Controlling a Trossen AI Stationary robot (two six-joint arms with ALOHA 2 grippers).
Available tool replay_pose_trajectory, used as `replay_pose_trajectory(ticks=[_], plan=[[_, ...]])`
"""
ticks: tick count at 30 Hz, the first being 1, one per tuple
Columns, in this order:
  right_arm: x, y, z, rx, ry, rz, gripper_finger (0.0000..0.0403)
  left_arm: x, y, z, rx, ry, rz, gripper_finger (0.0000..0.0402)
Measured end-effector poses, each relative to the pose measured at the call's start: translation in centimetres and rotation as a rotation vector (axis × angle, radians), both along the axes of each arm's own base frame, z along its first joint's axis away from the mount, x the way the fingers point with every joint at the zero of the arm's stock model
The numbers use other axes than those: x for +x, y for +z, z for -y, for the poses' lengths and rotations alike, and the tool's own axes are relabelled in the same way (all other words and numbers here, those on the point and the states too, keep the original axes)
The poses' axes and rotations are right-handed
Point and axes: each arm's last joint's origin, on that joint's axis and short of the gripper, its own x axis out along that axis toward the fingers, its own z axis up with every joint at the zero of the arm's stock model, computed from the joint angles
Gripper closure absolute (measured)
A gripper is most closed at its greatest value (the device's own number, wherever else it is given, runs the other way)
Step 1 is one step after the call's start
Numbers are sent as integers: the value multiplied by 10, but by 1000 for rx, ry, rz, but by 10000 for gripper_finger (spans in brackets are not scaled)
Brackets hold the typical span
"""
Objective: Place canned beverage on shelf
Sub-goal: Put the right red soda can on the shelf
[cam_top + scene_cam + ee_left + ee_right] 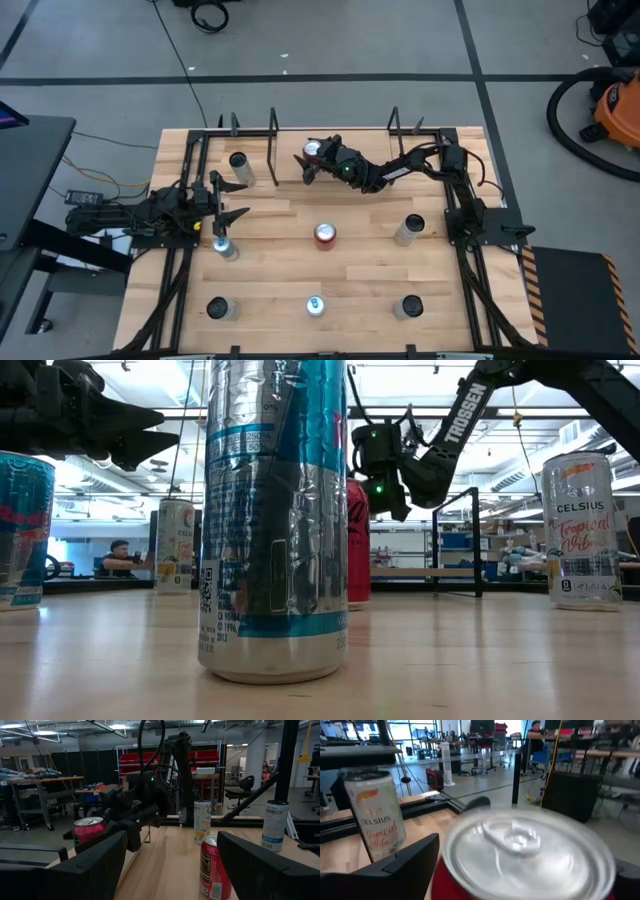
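Jaws of the right gripper (311, 160) stand spread on either side of a red can with a silver top (314, 149), at the far middle of the light wood counter (360, 290). In the right wrist view the can's lid (522, 845) sits between the two dark fingers (400, 865); whether they touch its sides I cannot tell. That can stands among the thin black upright rods of the low shelf (274, 130) at the counter's far edge.

Jaws of the left gripper (228, 197) are parted and hold nothing, at the counter's left side, just beside a slim silver can (224, 247). A second red can (325, 234) stands at the counter's middle. A tall silver and teal can (275, 520) fills the front of the low view, and a white Celsius can (581, 530) stands off to its side.
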Motion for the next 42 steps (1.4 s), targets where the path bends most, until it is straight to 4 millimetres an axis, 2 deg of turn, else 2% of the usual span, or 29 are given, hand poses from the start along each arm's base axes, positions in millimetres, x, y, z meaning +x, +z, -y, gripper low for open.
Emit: replay_pose_trajectory(ticks=[8, 13, 22, 25, 29, 34, 37, 42], plan=[[-3, 41, -15, -132, 22, -8, 31, 0, 0, 0, 0, 0, 0, 86], [-11, 68, -17, -181, -1, -18, 31, 0, 0, 0, 0, 0, 0, 86], [-44, 124, -23, -163, 82, -118, 31, 0, 0, 0, 0, 0, 0, 86], [-55, 145, -15, -96, 139, -170, 31, 0, 0, 0, 0, 0, 0, 86], [-63, 165, 8, 48, 227, -256, 31, 0, 0, 0, 0, 0, 1, 86], [-65, 182, 38, 143, 186, -310, 31, 0, 1, 0, 1, 0, 6, 86], [-66, 184, 43, 134, 235, -350, 31, 0, 1, 0, 1, 0, 8, 86], [-65, 180, 40, 120, 311, -377, 31, 0, 1, 0, 1, 0, 7, 86]])
